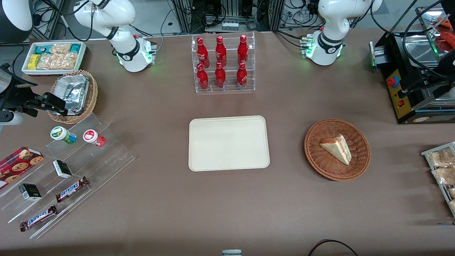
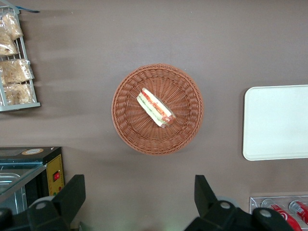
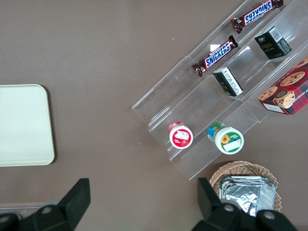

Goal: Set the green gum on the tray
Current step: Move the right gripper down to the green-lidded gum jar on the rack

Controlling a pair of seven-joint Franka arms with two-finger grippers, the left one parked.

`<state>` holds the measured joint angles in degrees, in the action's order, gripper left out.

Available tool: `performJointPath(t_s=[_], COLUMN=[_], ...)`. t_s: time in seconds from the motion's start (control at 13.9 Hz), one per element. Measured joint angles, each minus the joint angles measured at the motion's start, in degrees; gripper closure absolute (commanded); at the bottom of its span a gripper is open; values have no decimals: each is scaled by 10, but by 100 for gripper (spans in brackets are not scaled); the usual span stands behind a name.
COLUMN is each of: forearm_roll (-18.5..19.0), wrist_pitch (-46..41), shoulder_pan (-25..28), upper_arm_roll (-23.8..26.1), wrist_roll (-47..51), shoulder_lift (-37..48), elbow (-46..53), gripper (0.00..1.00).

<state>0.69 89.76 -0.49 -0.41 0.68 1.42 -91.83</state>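
Note:
The green gum [image 1: 63, 135] [image 3: 225, 139], a small green bottle with a white, green-rimmed lid, stands on the top step of a clear acrylic stepped stand [image 1: 67, 174], beside a red bottle [image 1: 94, 137] [image 3: 181, 135]. The cream tray [image 1: 228, 143] [image 3: 24, 125] lies flat and bare at the table's middle. My gripper [image 1: 53, 104] [image 3: 143, 199] hangs open and holds nothing. It is high above the table at the working arm's end, near the wicker basket and a little farther from the front camera than the gum.
A wicker basket with a foil tray [image 1: 73, 93] [image 3: 250, 192] sits beside the stand. The stand's lower steps hold Snickers bars [image 1: 71, 189] and small black boxes [image 1: 62, 169], and the top step a cookie box [image 1: 17, 163]. A rack of red bottles [image 1: 223, 64] and a sandwich basket [image 1: 337, 149] stand farther along.

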Motion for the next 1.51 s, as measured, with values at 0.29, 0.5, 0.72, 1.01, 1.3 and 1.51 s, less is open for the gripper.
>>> performJointPath(t_s=[0.29,0.5,0.72,1.01,1.3,1.51], forearm_roll=[0,0,0,0,-12,-21], wrist_pitch=[0,20,87,208,278,313], shoulder_pan=[0,-1,-3,-5,-6,-5], upper_arm_roll=[-3,-20,-64,-121,-166,-171], wrist_roll=[-6,-63,-185,-379,-477,-497], shoulder_lift=[-1,-6,-16,-15,-14,-14], elbow=[-1,-21,-68,-168,-241,-279], gripper=[1,1,1,1,1,1])
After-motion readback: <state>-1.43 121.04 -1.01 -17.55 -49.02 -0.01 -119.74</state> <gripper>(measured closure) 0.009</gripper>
